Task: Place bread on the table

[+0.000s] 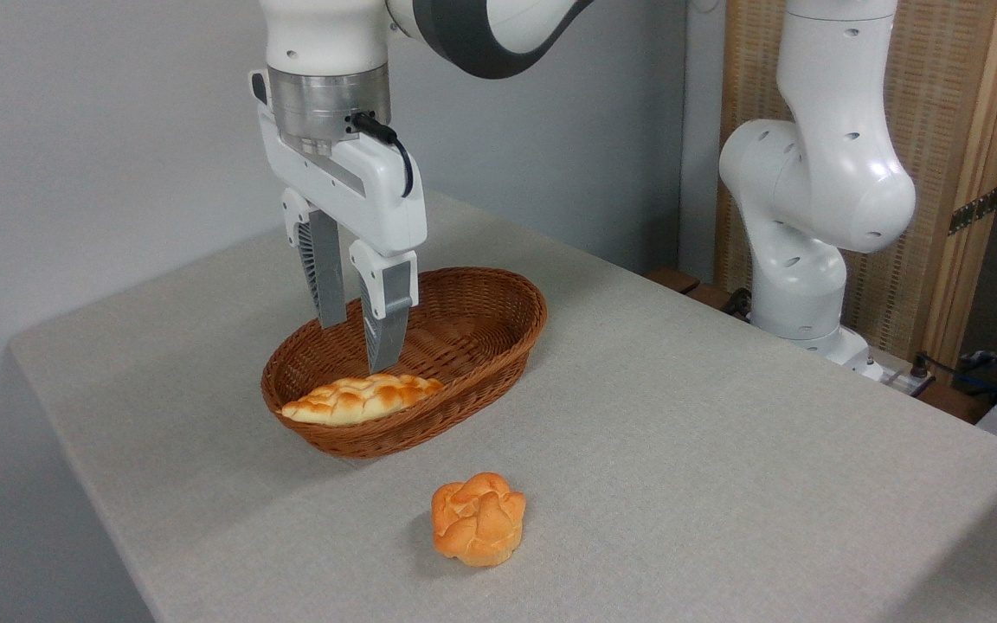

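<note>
Your workspace is a table (680,450) under light grey-beige cloth, set against a plain grey wall with a wooden slatted screen behind the arm's base on the right. A brown wicker basket (498,298) sits toward the left middle of the cloth. The bread (360,398), a long braided loaf with toasted bumps, lies inside the basket along its near rim, tapered ends pointing left and right. Your claw (358,342) hangs pointing straight down over the basket, directly above the loaf. Its two fingers are spread apart with a wide gap between them and grip nothing. The nearer fingertip (383,355) shows at the loaf's top edge in the picture, close to its middle; you cannot tell from this angle whether it touches the crust. The farther finger sits behind it, over the basket's floor. A round, knobbly orange bun (478,518) rests on the cloth in front of the basket, well apart from the claw.
</note>
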